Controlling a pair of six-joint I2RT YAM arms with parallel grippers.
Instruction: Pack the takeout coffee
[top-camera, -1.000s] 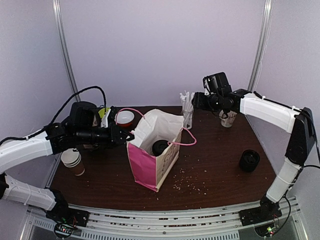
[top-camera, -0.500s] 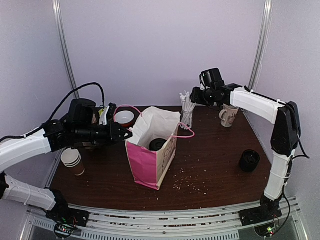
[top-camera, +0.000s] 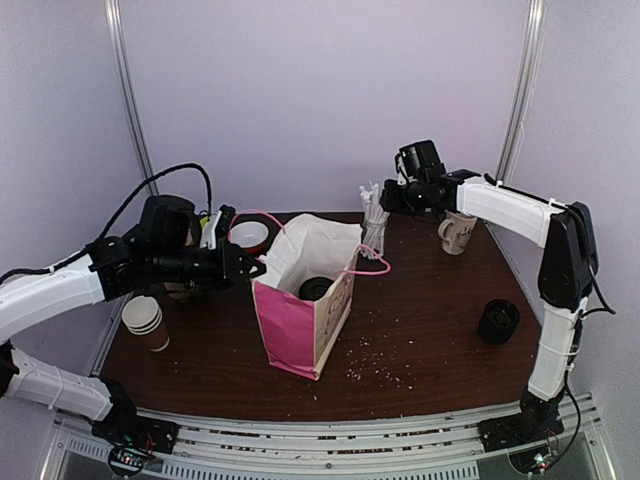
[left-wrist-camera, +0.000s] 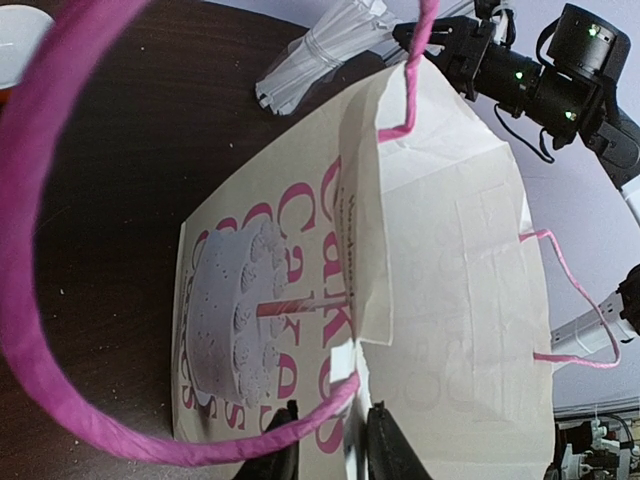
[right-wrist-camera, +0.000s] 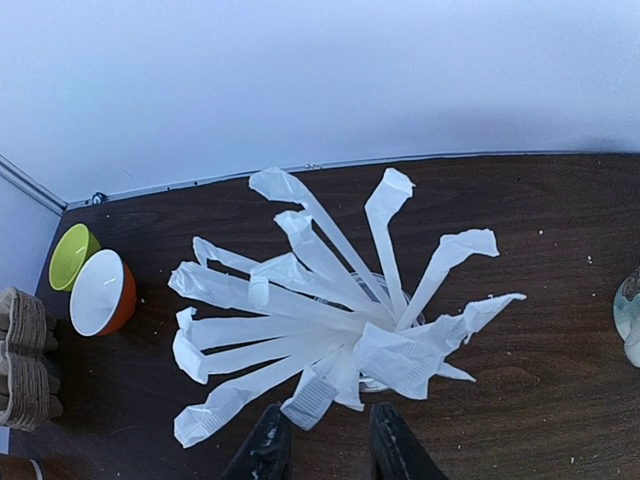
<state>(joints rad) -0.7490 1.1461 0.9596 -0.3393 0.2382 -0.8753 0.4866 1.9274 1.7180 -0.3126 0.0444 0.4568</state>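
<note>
Takeout coffee (top-camera: 314, 288) sits inside the paper bag (top-camera: 290, 325), only its black lid showing. Lid faces up, so the long axis reads vertical. Left fingers (left-wrist-camera: 385, 445) are clamped on the bag rim. Just changed: the right arm shifted slightly lower by the straws (right-wrist-camera: 300, 300) behind the bag. Right fingers (right-wrist-camera: 395, 445) are narrowing; can't tell if they grip anything. Coffee looks packed, straw likely next.

On the worktop (top-camera: 430, 300) we count one paper bag (top-camera: 300, 322) with two pink handles (left-wrist-camera: 85, 45), one takeout coffee (top-camera: 316, 288) inside it, one mug (top-camera: 459, 233), one black stack of lids (top-camera: 498, 321) and one stack of lidless brown cups (top-camera: 146, 325). Bowls, we count two: one orange bowl (right-wrist-camera: 100, 292), one green bowl (right-wrist-camera: 70, 256). We log one holder of wrapped straws (right-wrist-camera: 330, 330), roughly a dozen, overlapped so the exact number is unresolved, plus one pile of brown cardboard trays (right-wrist-camera: 22, 350).
</note>
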